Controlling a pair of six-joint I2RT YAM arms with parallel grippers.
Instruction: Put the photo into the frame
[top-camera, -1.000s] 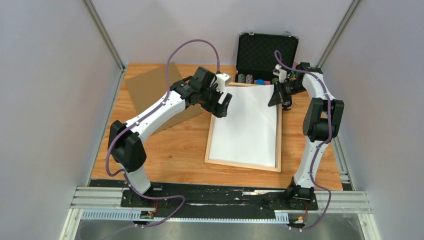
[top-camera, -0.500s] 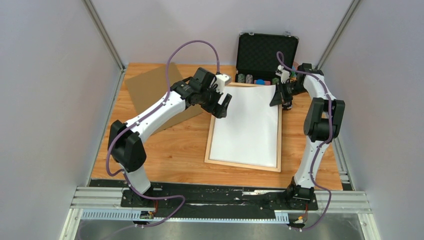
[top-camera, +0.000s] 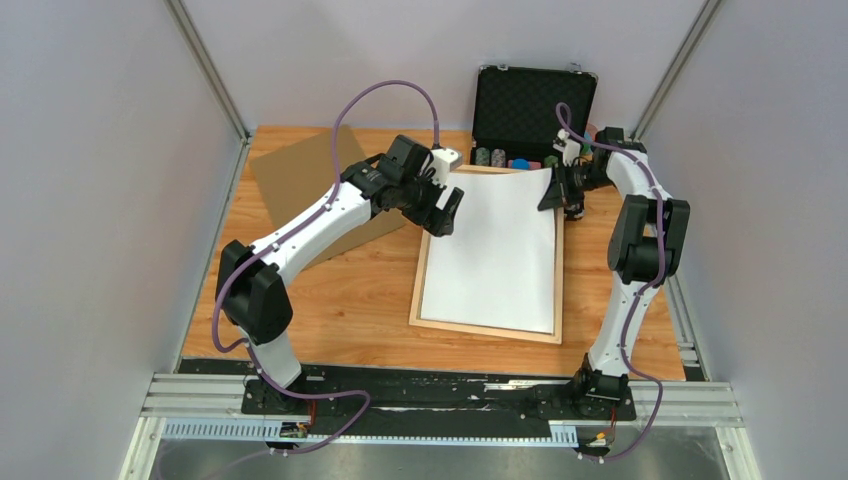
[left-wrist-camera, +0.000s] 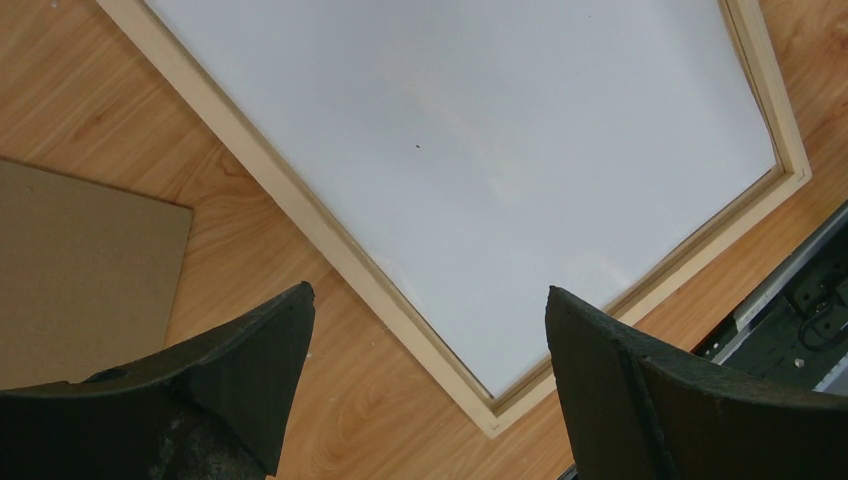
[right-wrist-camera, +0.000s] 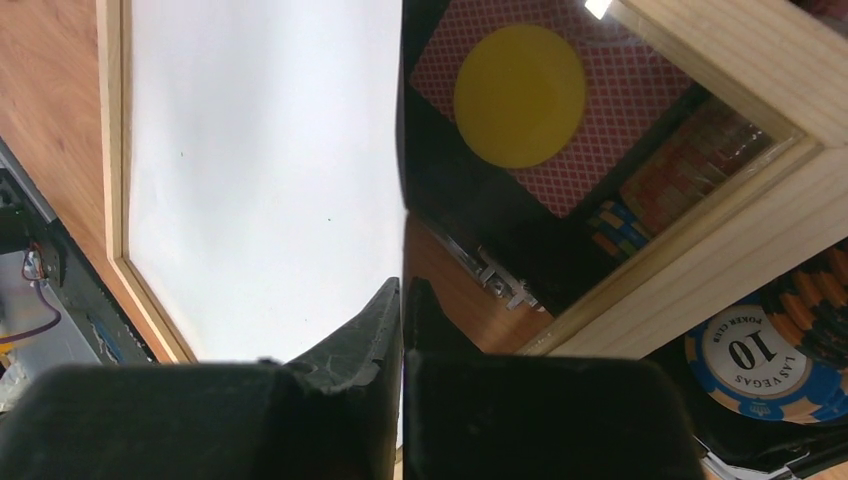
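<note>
The photo (top-camera: 495, 250) lies white back up inside the light-wood frame (top-camera: 485, 329) in the middle of the table. My right gripper (top-camera: 556, 198) is shut on the photo's far right corner and holds that corner raised off the pane. In the right wrist view the shut gripper (right-wrist-camera: 401, 287) pinches the paper's edge, with the photo (right-wrist-camera: 260, 150) to the left and the frame's rail (right-wrist-camera: 720, 230) to the right. My left gripper (top-camera: 443, 215) is open and empty above the frame's far left side. The left wrist view shows the photo (left-wrist-camera: 480, 130) and the frame's rail (left-wrist-camera: 330, 235) below the open gripper (left-wrist-camera: 428, 293).
A brown backing board (top-camera: 300, 185) lies at the far left, partly under the left arm, and shows in the left wrist view (left-wrist-camera: 80, 270). An open black chip case (top-camera: 535, 100) with poker chips (right-wrist-camera: 750, 350) stands just beyond the frame's far edge.
My right gripper has edged slightly to the right with the photo's corner in it. The left arm has not visibly moved.
</note>
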